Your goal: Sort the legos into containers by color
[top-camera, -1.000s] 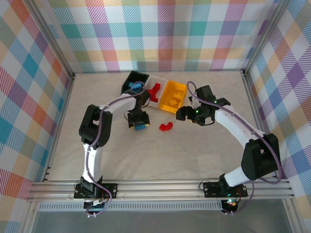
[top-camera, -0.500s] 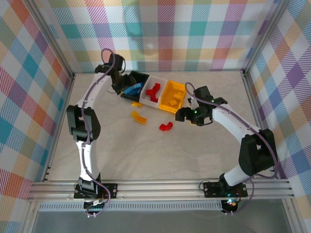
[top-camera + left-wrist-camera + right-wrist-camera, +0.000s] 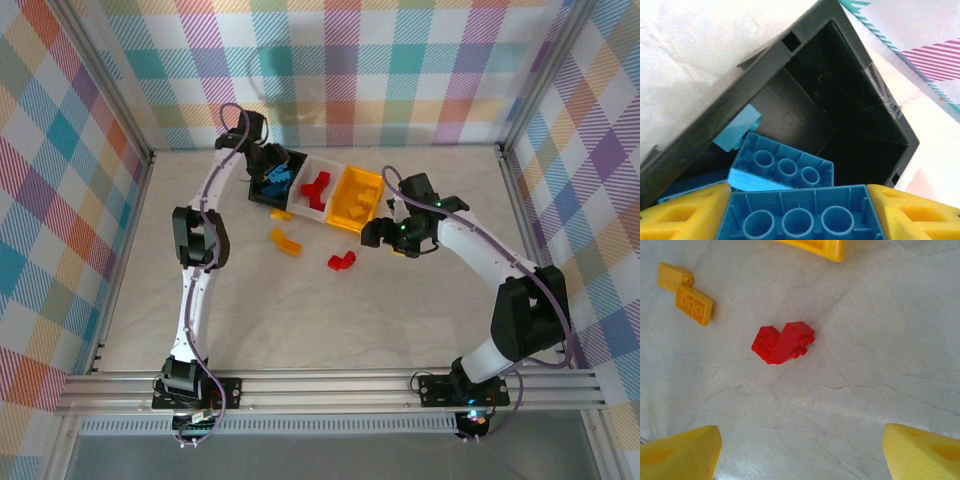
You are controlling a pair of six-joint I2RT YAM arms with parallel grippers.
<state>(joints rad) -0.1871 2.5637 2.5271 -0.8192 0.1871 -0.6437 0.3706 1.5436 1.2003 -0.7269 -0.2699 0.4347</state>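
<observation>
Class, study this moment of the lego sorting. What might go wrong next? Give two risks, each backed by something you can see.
1. The left gripper holds a blue brick over the black bin, where other blue bricks lie piled unevenly; dropped, it might bounce or tip out.
2. The open right gripper hangs above a red clump lying skewed on the table; closing may catch one corner and flick it away.

Left claw [image 3: 800, 220] now seemingly over black bin [image 3: 840, 100]
</observation>
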